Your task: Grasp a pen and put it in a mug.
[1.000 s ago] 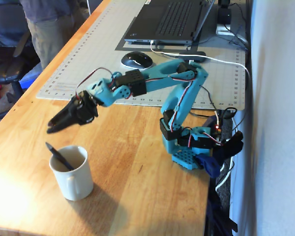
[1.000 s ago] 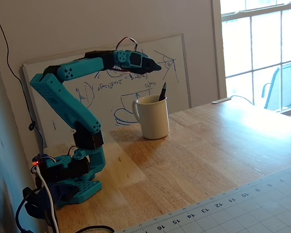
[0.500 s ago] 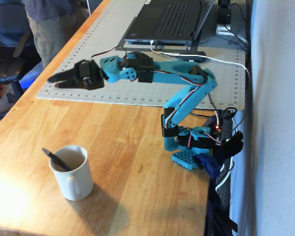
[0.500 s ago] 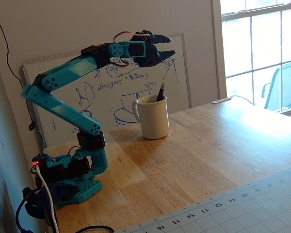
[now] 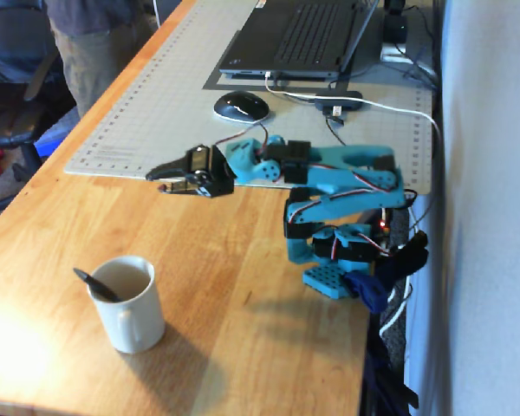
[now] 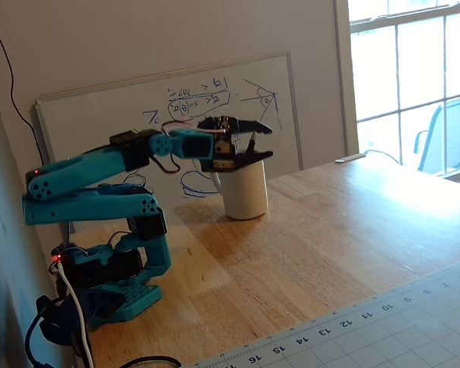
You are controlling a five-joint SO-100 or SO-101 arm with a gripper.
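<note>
A home office or hobby room: on the wooden desk point(image 5: 234, 286) lie a laptop point(image 5: 303, 39), mouse point(image 5: 241, 106) and cutting mat point(image 5: 156, 104); behind it, a scribbled whiteboard point(image 6: 100, 123) and sunny window point(image 6: 410, 69).

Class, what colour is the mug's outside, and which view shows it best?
White. The mug shows best in the fixed view looking down at the table, with the pen standing inside.

1 pen point(image 5: 95, 284) | 1 mug point(image 5: 132, 314) | 1 laptop point(image 5: 299, 36) | 1 mouse point(image 5: 241, 106) | 1 whiteboard point(image 6: 100, 123)

Laptop point(image 5: 299, 35), mouse point(image 5: 240, 106), whiteboard point(image 6: 100, 126)
</note>
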